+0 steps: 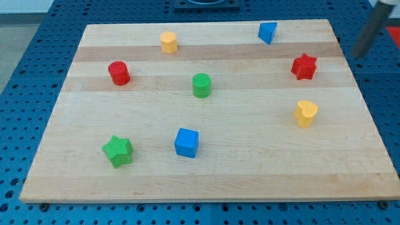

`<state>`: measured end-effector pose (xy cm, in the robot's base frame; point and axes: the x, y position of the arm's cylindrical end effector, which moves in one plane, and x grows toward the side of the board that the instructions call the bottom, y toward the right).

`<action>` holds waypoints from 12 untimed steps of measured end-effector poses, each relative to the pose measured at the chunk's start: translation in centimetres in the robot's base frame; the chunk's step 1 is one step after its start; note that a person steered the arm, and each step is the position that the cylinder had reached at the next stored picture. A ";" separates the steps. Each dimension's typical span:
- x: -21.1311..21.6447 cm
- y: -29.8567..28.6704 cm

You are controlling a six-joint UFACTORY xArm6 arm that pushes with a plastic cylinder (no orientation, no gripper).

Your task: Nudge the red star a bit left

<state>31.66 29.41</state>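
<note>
My tip (pixel 358 55) is hovering off the bench's (pixel 206 175) right edge, grasping nothing; red star (pixel 304 66) is lying to its left.

We count eight blocks on the table (pixel 250 162). By colour, they come in pairs. We see two red ones, the red star (pixel 304 66) and the red cylinder (pixel 119 73); two green, the green star (pixel 117 150) and the green cylinder (pixel 201 85); two blue, the blue cube (pixel 186 142) and the blue triangular block (pixel 267 32); two yellow, the yellow heart (pixel 305 113) and the yellow hexagonal block (pixel 169 42). By shape, that makes two stars and two cylinders, one each of the rest.
</note>
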 end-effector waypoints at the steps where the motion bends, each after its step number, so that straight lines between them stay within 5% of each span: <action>1: 0.0 -5.1; 10: 1.2 -0.7; 12: -0.1 5.0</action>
<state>31.57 34.39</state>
